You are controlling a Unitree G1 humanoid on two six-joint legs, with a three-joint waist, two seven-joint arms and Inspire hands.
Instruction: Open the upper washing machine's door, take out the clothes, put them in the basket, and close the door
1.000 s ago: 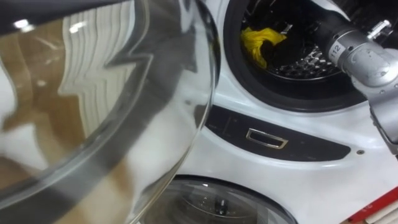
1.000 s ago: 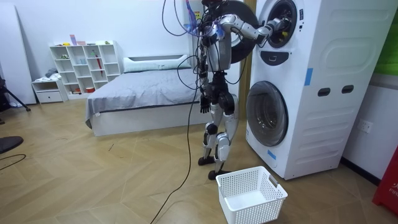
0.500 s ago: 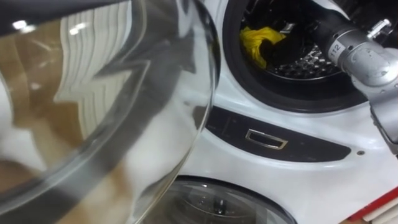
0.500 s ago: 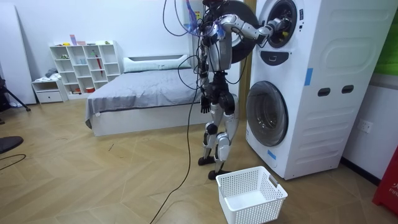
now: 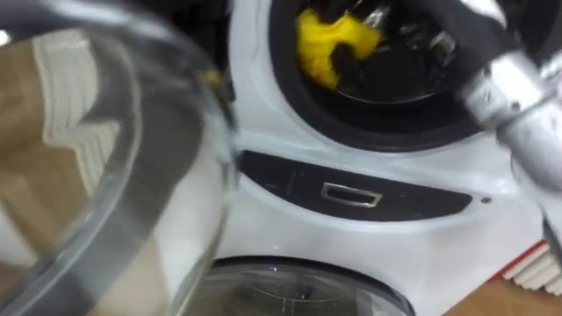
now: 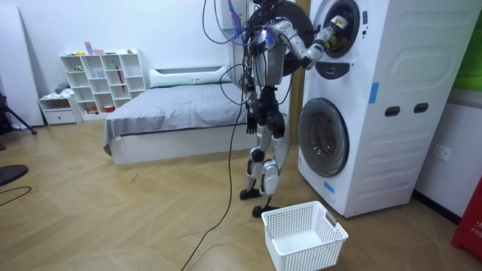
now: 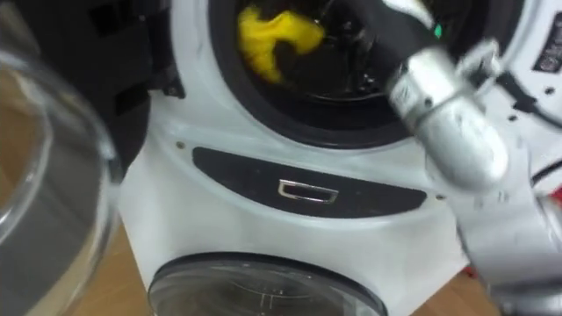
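The right hand (image 6: 332,34) is inside the upper washing machine drum (image 5: 395,77), top centre, just beside a yellow cloth (image 5: 327,42) lying in the opening. I cannot tell whether it grips the cloth. The open glass door (image 5: 105,175) stands at left. The left hand (image 6: 249,124) hangs beside the hip. A white laundry basket (image 6: 305,254) sits on the floor, lower centre.

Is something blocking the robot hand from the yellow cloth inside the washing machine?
Nothing visible does. The glass door is swung open to the left. The right robot hand is inside the drum, right beside the yellow cloth. Whether it touches the cloth is too dark to tell.
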